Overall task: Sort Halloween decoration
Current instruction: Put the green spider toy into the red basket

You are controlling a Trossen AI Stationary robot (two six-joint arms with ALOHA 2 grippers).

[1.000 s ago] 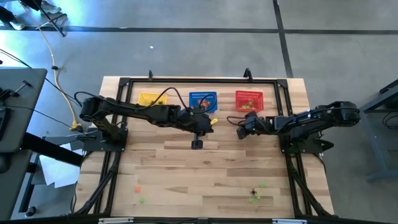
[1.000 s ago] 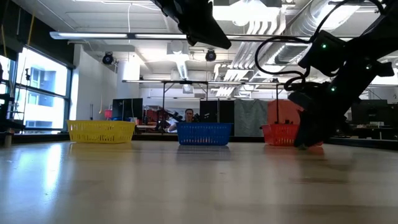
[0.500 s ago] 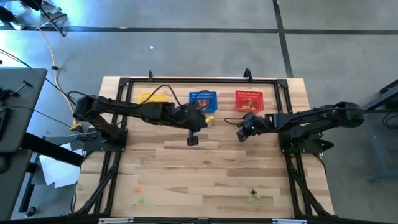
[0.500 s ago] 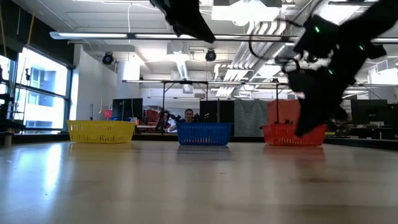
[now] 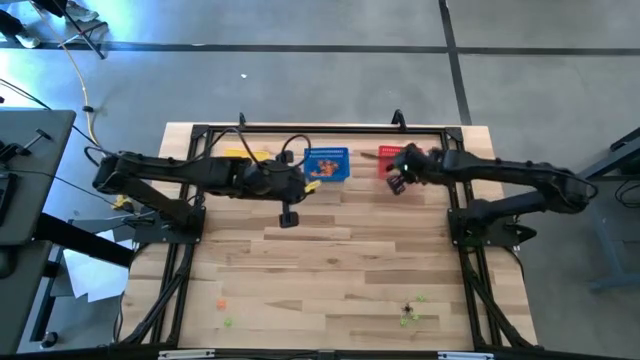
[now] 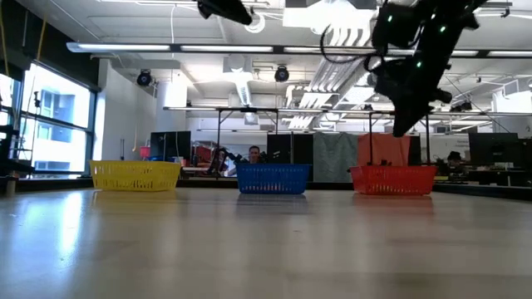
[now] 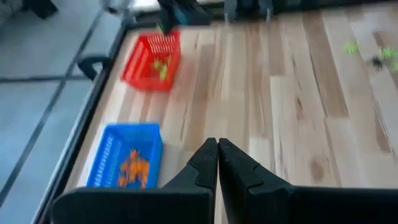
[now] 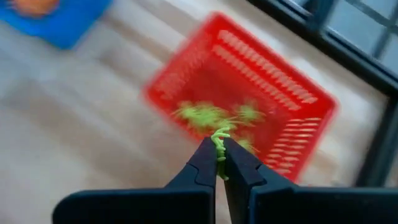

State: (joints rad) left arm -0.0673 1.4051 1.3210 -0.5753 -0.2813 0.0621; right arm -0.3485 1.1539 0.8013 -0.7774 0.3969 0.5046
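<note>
While the left tool point(image 7: 217, 152) hangs pinched together above the surface point(image 5: 330, 260), the right tool point(image 8: 219, 151) clamps a green trinket point(image 8: 220, 138) over the red basket point(image 8: 273, 106).

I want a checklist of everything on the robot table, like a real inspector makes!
Surface: wooden table, mostly bare.
Job's things: green trinkets in red basket; orange ones in blue basket; a few loose trinkets at the near edge.
Clutter: nothing seen.
Grippers: right gripper shut on a green trinket above the red basket; left gripper shut, empty.
Cables: yellow cable on floor.
Surroundings: yellow basket; workshop behind.
</note>
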